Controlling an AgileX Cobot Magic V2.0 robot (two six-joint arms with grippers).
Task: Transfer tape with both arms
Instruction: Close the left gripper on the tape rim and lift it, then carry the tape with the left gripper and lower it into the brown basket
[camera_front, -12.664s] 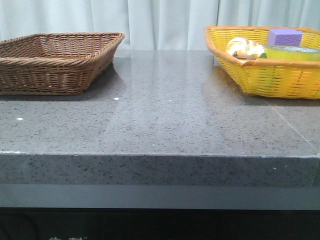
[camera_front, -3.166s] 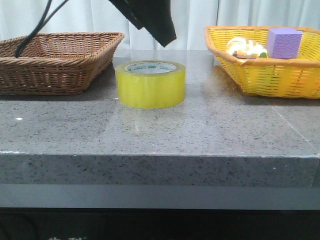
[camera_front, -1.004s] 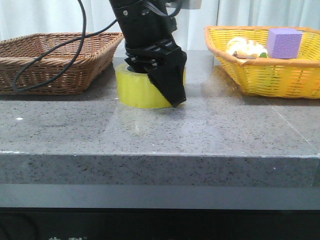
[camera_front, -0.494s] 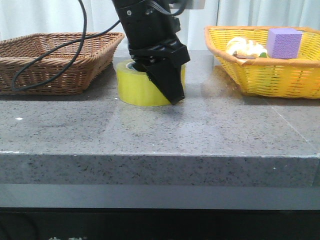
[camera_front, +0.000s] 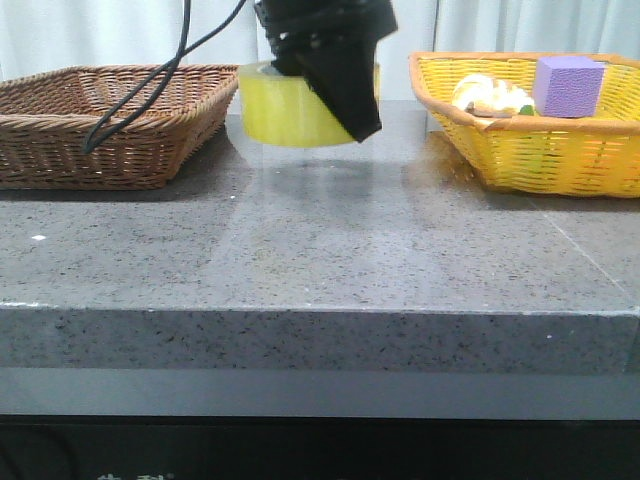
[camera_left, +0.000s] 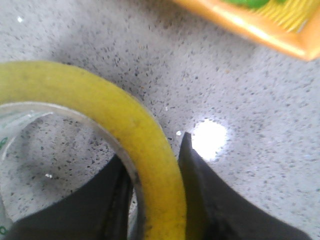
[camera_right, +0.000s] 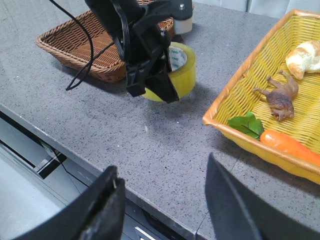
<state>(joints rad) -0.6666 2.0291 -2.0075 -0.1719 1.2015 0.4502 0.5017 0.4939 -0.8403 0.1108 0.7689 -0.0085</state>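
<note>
tape (camera_front: 290, 105) held clear of the table (camera_front: 330, 250), its wall clamped between the left gripper (camera_front: 335, 85) fingers, one inside the core, presumably for carrying; right gripper (camera_right: 160, 210) spread apart.

1. The left arm (camera_front: 318, 20) is black throughout, its housing built of blocky, angular sections with a dull sheen.
2. The left gripper (camera_front: 345, 100) ends in broad, wedge-shaped dark fingers (camera_left: 220, 210) that taper to a point.
3. Thin black cables (camera_front: 150, 90) loop away from the left arm toward nine o'clock in the front view.
4. The right gripper (camera_right: 165, 215) shows two wide, matte black fingers (camera_right: 230, 210) with smooth, gently curved edges.
</note>
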